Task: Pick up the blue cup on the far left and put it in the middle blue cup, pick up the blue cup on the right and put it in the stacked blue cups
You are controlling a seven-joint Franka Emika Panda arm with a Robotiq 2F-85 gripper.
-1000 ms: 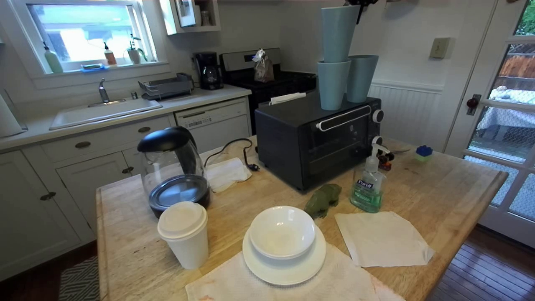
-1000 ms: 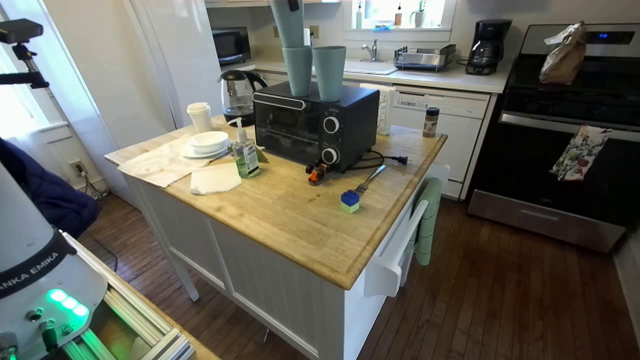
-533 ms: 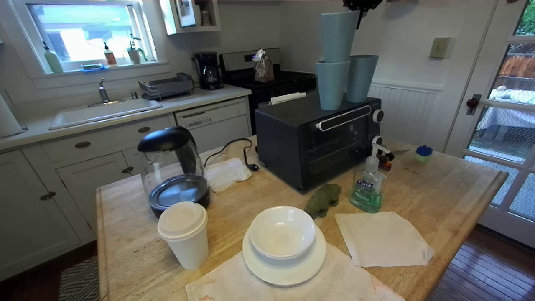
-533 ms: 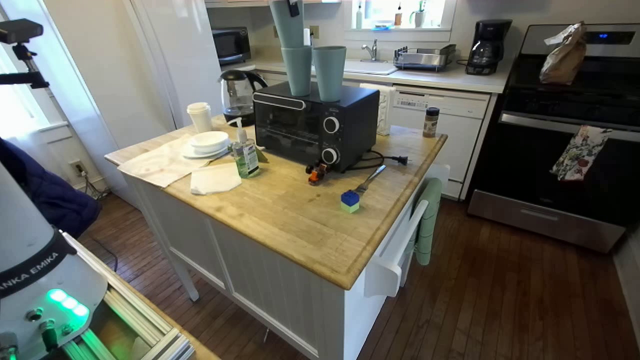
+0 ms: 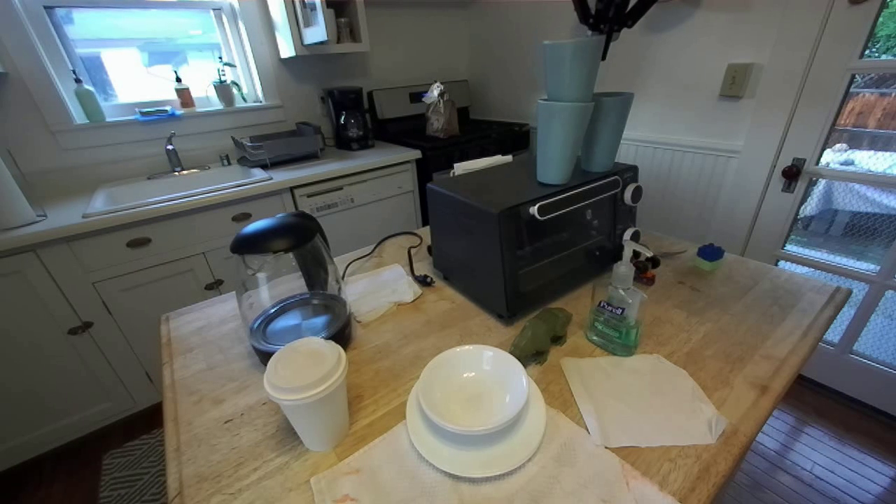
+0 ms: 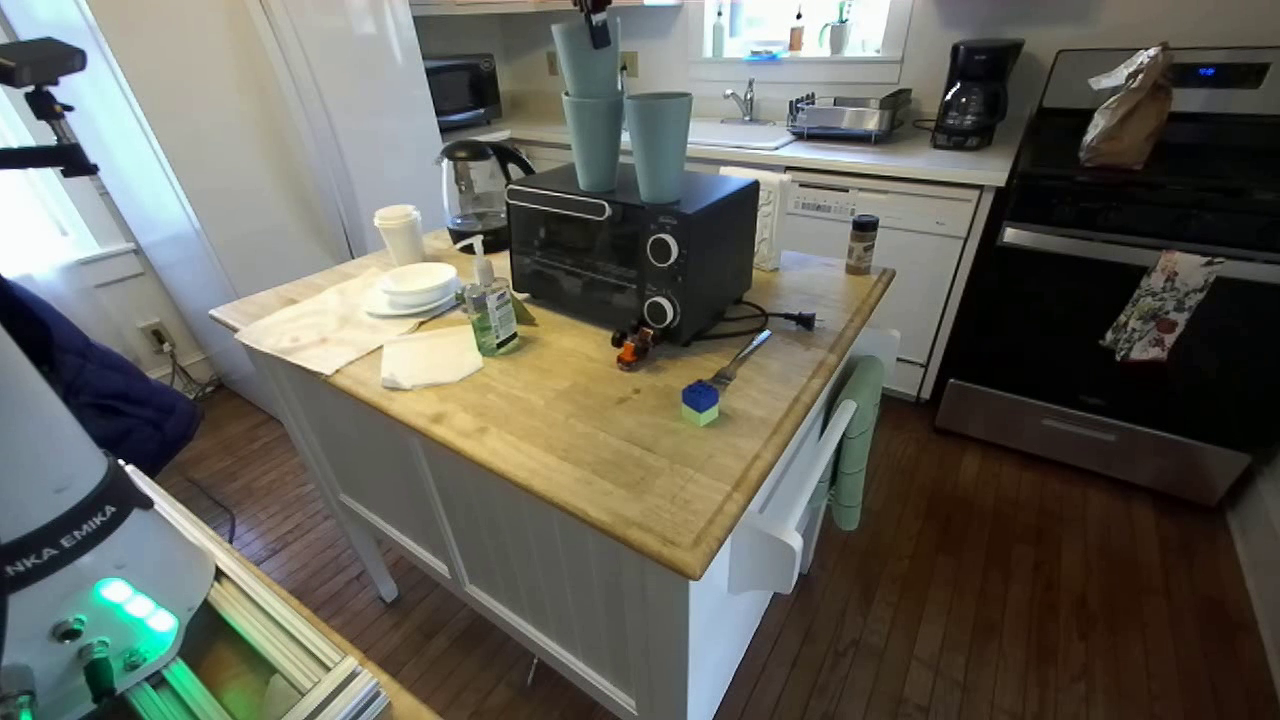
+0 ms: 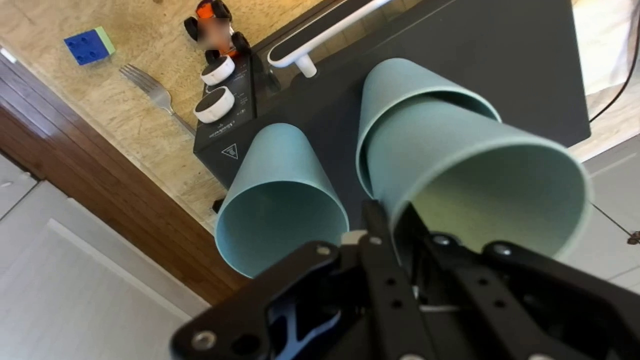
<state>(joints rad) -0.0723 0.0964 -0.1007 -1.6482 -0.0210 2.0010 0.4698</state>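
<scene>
Three dusty-blue tapered cups show in all views. The middle cup [image 5: 562, 145] stands upright on the black toaster oven. The upper cup [image 5: 572, 70] sits with its lower part inside the middle cup, tilted a little; its base is hidden. In the wrist view the upper cup [image 7: 445, 145] has its base inside the rim of the middle cup [image 7: 395, 82]. The right cup [image 6: 660, 150] stands upright beside them on the oven; it also shows in the wrist view [image 7: 280, 160]. My gripper [image 7: 390, 209] is opening at the upper cup's rim, one finger inside, one outside.
The toaster oven [image 5: 476, 238] stands on the wooden table [image 6: 560, 440]. A kettle [image 5: 294, 280], lidded white cup [image 5: 308, 399], bowl [image 5: 474, 388] on a plate, and sanitizer bottle [image 5: 617, 308] stand around it. A toy car [image 6: 632, 345], fork [image 6: 740, 362] and block [image 6: 700, 403] lie nearby.
My gripper has moved down with the upper cup, which has sunk deeper into the middle cup. The middle cup has shifted slightly. The right cup has not moved.
</scene>
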